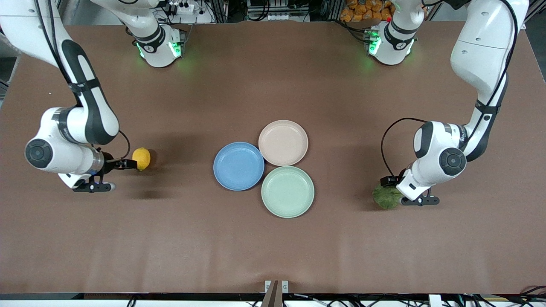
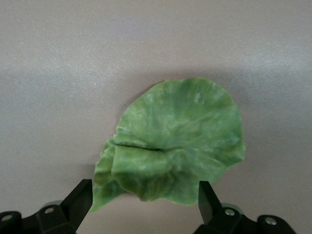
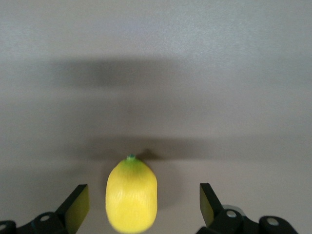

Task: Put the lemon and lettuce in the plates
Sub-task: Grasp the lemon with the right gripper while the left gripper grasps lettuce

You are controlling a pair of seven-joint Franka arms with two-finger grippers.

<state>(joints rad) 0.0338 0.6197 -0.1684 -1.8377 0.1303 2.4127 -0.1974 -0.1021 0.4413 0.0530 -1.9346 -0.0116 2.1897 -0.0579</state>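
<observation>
On the table (image 1: 273, 76) three plates touch in a cluster, farthest plate (image 1: 283, 142) at twelve o'clock, nearest plate (image 1: 288, 192) at five, third plate (image 1: 238, 166) at nine, the lemon (image 1: 141, 158) well out at nine below the right gripper's (image 1: 130, 163) spread fingers, the lettuce (image 1: 386, 197) at four between the left gripper's (image 2: 144, 200)

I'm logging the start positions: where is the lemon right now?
The lemon lies on the table toward the right arm's end, well apart from the blue plate, below the open fingers of the right tool.
</observation>
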